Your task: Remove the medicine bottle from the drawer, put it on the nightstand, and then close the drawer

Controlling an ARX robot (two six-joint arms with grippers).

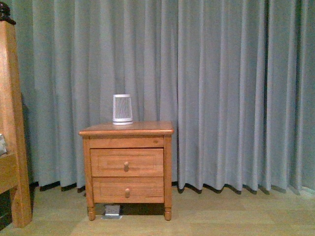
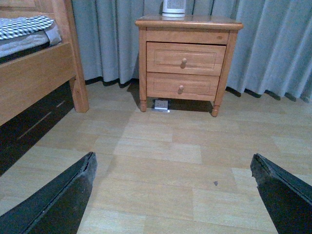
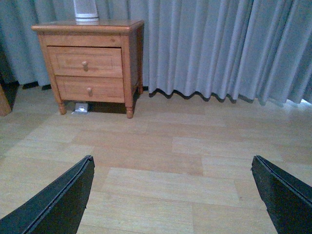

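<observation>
The honey-brown nightstand (image 1: 126,130) (image 2: 188,23) (image 3: 87,27) stands against the grey curtain. Its upper drawer (image 1: 127,162) (image 2: 185,59) (image 3: 86,62) is fully pushed in, with a small round knob at its centre. The medicine bottle is hidden from every view. My left gripper (image 2: 173,168) hangs open over bare floor, well short of the nightstand. My right gripper (image 3: 171,168) is open too, over the floor and far off to the nightstand's right. Neither arm shows in the front view.
A white ribbed canister (image 1: 122,109) sits on the nightstand top. The lower drawer (image 1: 128,190) is shut. A wooden bed frame with a tall post (image 1: 11,123) (image 2: 34,73) stands to the left. A small socket box (image 2: 161,105) lies under the nightstand. Wood floor (image 3: 185,146) stretches between.
</observation>
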